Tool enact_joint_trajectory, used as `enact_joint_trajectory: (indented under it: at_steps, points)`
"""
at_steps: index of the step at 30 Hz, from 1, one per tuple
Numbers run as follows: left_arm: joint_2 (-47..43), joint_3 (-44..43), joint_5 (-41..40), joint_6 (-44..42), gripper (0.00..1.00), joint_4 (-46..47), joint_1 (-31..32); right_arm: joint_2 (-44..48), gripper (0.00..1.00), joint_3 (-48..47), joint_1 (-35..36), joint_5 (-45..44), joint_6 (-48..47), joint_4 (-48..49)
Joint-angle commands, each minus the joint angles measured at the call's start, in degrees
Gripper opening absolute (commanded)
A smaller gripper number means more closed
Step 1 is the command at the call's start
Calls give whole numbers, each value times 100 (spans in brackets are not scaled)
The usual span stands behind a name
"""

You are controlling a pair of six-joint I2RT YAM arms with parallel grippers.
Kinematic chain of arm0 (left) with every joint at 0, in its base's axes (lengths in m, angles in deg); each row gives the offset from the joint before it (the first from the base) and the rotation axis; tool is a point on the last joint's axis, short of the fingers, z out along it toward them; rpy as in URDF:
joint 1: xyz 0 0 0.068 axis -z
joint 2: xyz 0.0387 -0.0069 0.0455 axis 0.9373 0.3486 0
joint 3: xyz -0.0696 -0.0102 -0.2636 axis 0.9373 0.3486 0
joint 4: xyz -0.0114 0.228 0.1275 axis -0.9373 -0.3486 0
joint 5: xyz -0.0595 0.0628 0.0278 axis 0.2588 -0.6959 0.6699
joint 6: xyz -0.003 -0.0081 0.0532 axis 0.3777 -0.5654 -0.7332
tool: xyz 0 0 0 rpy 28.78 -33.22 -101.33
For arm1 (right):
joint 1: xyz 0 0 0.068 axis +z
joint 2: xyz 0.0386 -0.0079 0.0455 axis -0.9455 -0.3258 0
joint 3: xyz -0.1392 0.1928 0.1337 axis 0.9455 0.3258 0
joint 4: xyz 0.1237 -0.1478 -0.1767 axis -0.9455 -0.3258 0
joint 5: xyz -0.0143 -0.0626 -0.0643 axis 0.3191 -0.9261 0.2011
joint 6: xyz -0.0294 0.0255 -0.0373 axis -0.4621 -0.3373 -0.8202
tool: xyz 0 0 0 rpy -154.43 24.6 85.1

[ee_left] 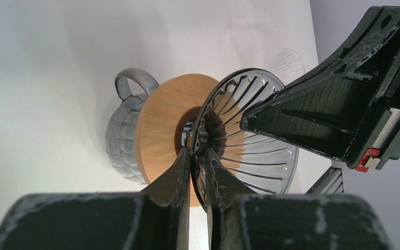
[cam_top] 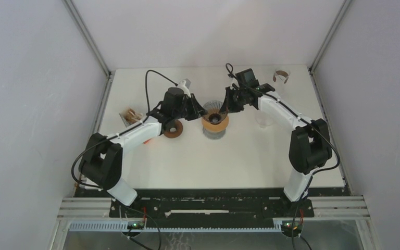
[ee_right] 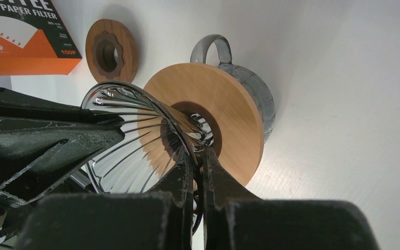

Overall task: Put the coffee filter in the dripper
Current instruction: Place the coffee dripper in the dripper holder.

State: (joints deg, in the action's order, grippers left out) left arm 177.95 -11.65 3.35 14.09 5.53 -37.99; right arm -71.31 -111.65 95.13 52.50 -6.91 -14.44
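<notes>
A clear ribbed glass dripper sits in a round wooden collar on a grey glass server at the table's middle. My left gripper is shut on the dripper's rim from the left, also seen from above. My right gripper is shut on the opposite rim of the dripper, also seen from above. An orange paper filter box lies on the table to the left. No loose filter shows, and the dripper's inside looks empty.
A spare wooden ring lies left of the server, under my left arm. A clear cup stands right of the dripper. A glass with a brown band stands at the back right. A small brown and white object lies at the far left.
</notes>
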Motion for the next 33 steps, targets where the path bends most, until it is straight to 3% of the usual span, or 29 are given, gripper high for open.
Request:
enact_joint_trajectory:
  at_steps: [1, 21, 33]
  points:
    - [194, -401, 461, -150, 0, -184, 45, -481, 0, 46, 56, -271, -173, -368]
    - [635, -823, 632, -380, 0, -637, 161, -1146, 0, 141, 53, -528, -173, -494]
    - [722, -506, 477, -423, 0, -646, 187, -1241, 0, 150, 216, -863, -215, -529]
